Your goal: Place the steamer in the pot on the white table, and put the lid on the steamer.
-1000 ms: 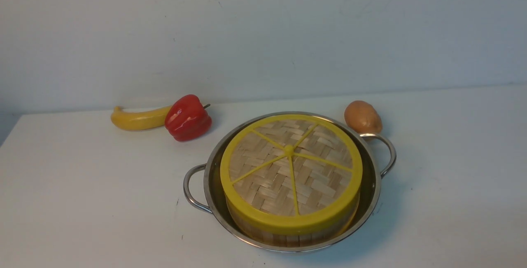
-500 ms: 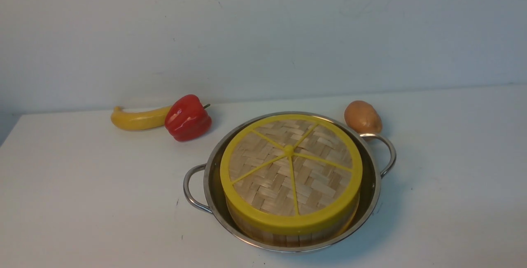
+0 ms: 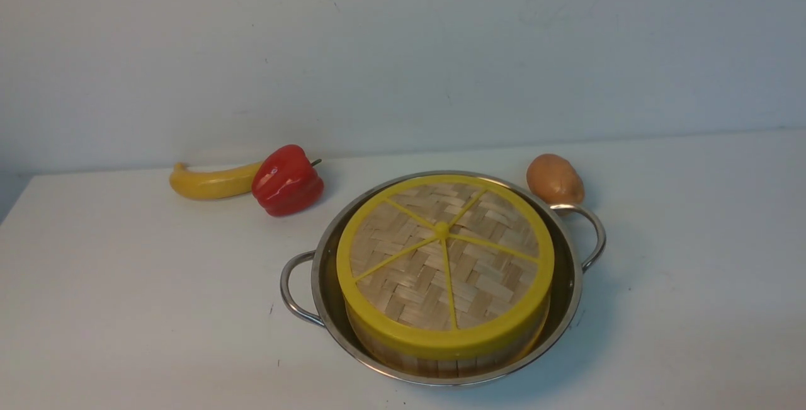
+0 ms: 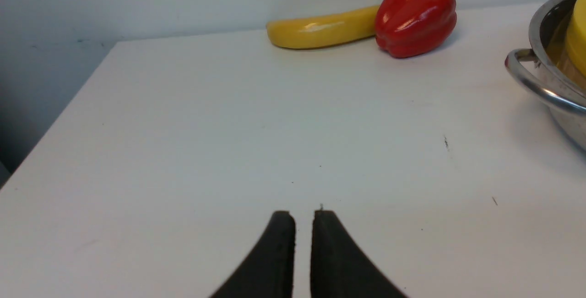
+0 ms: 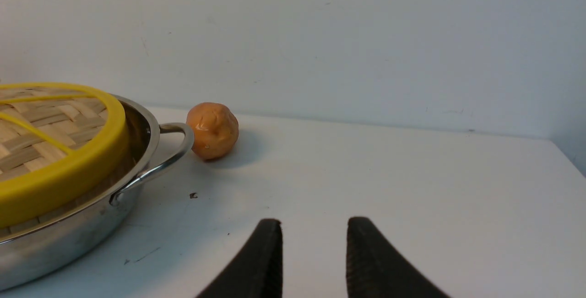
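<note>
Much bare white table [image 3: 126, 309] around pot [image 3: 570, 290].

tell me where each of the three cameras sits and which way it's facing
Front view: between the arms, looking forward over the white table at the lid on the steamer in the pot; no arm shows.
Left wrist view: on the left arm, low above the table, facing the banana and red pepper; the left gripper shows, nearly closed.
Right wrist view: on the right arm, facing the potato; the right gripper shows, open.
All three views show the pot.
</note>
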Action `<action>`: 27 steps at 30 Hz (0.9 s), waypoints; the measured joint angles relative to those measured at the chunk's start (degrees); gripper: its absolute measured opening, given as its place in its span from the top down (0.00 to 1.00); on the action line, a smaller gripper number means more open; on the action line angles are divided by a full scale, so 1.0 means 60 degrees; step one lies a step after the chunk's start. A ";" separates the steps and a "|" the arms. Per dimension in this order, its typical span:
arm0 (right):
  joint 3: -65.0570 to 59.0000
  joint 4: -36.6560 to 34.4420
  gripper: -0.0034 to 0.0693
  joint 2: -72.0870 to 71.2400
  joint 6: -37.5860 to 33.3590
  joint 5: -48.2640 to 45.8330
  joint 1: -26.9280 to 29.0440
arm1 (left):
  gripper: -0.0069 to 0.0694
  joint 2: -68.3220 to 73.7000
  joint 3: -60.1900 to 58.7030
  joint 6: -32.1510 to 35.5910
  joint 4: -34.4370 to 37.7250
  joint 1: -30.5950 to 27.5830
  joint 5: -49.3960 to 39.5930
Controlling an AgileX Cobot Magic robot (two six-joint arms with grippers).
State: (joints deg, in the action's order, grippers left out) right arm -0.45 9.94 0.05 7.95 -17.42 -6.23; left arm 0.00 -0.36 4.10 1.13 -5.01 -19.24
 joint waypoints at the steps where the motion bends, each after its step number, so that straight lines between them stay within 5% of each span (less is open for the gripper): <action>1: 0.0000 0.0000 0.64 0.0000 0.0000 0.0000 0.0000 | 0.84 0.0000 0.0000 -0.0008 0.0000 0.0000 0.0000; 27: 0.0000 -0.0008 0.62 0.0000 0.0000 0.0000 0.0000 | 0.81 0.0000 0.0000 -0.0011 -0.0003 0.0000 0.0000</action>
State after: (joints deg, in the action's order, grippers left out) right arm -0.45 9.89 0.05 7.95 -17.42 -6.23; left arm 0.00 -0.36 4.03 1.12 -5.01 -19.24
